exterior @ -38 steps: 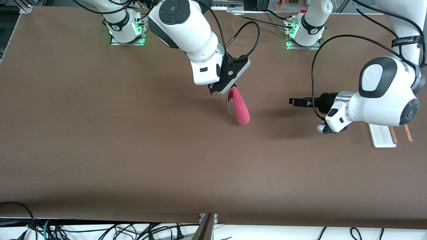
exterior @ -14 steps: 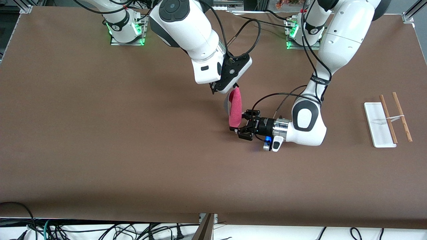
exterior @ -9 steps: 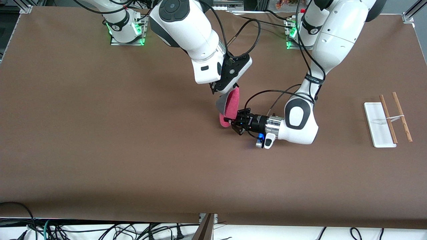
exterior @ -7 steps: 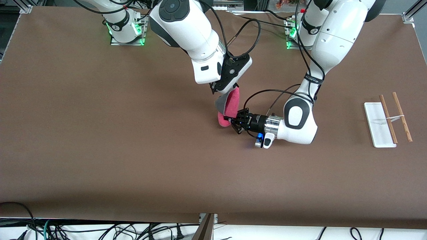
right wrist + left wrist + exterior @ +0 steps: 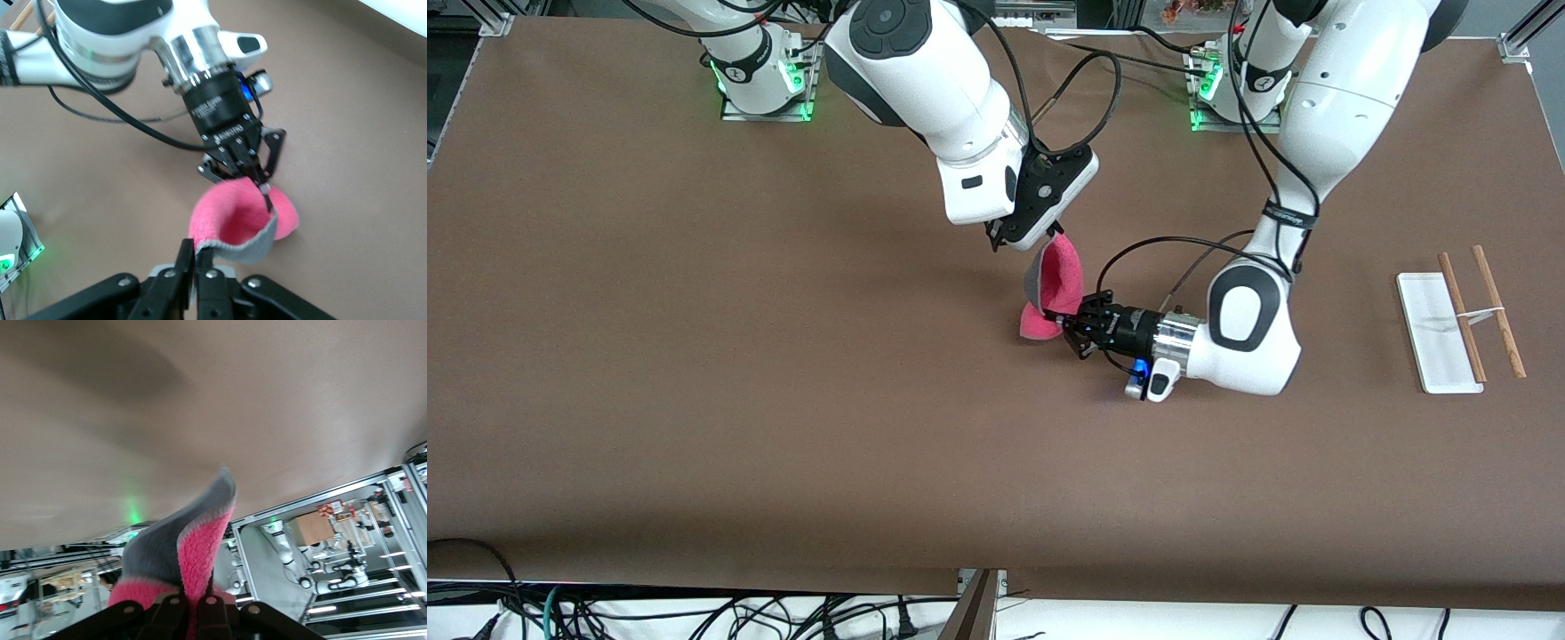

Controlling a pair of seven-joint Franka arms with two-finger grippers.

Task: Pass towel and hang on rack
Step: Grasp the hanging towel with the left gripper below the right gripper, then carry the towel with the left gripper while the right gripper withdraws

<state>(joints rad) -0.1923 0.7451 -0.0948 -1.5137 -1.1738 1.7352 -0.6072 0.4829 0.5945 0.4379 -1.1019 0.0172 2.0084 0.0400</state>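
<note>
The pink-red towel (image 5: pixel 1056 283) with a grey edge hangs over the middle of the table, curled into a cup shape. My right gripper (image 5: pixel 1050 236) is shut on its upper edge; in the right wrist view the jaws (image 5: pixel 199 261) pinch the grey rim of the towel (image 5: pixel 241 219). My left gripper (image 5: pixel 1069 321) lies level, well above the table, and is shut on the towel's lower part. In the left wrist view the jaws (image 5: pixel 194 608) clamp a pink fold of the towel (image 5: pixel 200 550). The rack (image 5: pixel 1463 313) stands at the left arm's end of the table.
The rack has a flat white base (image 5: pixel 1430 333) and two brown rods (image 5: pixel 1498 311). The arm bases with green lights (image 5: pixel 765 80) stand along the table's edge farthest from the front camera. Cables loop from both wrists.
My left gripper reached the hanging towel, shut on its lower part and drew it slightly toward the left arm's end. The towel went from straight to cupped. The right gripper stayed put.
</note>
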